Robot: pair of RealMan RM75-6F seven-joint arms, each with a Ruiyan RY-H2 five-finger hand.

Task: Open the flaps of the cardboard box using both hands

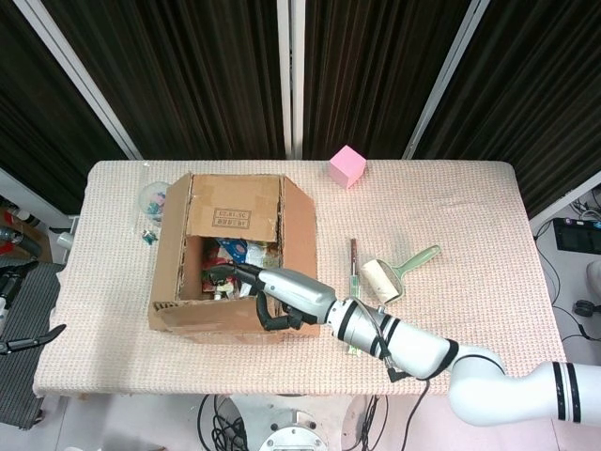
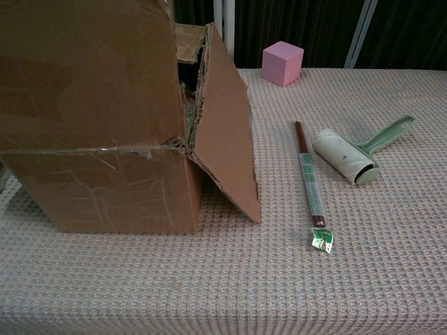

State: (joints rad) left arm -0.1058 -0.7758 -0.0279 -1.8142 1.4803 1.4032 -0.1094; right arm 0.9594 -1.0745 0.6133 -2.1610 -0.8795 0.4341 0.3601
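- The box [image 1: 235, 254] stood on the table's [image 1: 451, 207] left half, its four flaps up or splayed, mixed clutter showing inside.
- Right of it lay bare, woven cloth, with a stick [image 2: 309, 183], a lint roller [image 2: 356, 157] and a pink cube [image 1: 346, 167] well apart from the box.
- The box was creased brown cardboard with tape along the near seam.
- The right hand [image 1: 278, 299] curled over the near flap's [image 1: 211, 318] top edge, pulling it open.
- The left hand was idle beside the table's left edge.
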